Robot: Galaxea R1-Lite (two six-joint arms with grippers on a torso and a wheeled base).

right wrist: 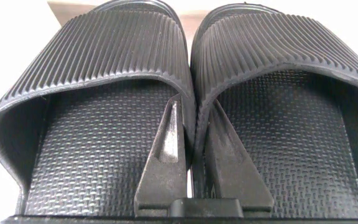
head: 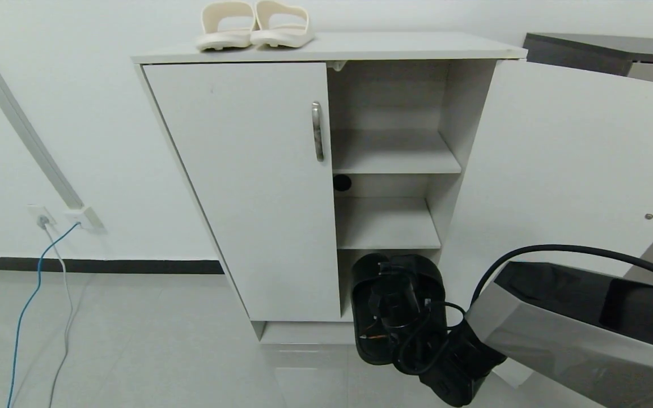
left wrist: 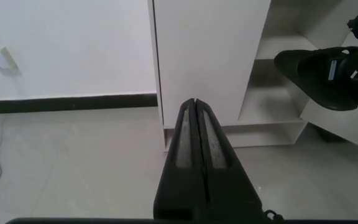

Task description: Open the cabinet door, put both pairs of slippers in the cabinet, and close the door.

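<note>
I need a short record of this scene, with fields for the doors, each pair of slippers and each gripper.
doors: left door closed, right door open
cream slippers: side by side on top of the cabinet
black slippers: held before the lowest compartment
right gripper: shut on the black slippers' straps
left gripper: shut, empty, held level before the cabinet

Light here is bright, flat and falls from above, so the wall (head: 77, 113) and the cabinet (head: 247, 187) nearly merge in white. Inside its open right half the shelves (head: 386, 224) sit in soft shade, darkest under the top. The glossy floor (head: 134, 351) mirrors the cabinet's foot. The black slippers (head: 394, 306) swallow detail; in my right wrist view the background behind them burns out white. The cabinet's upright edges splay outward toward the top.
</note>
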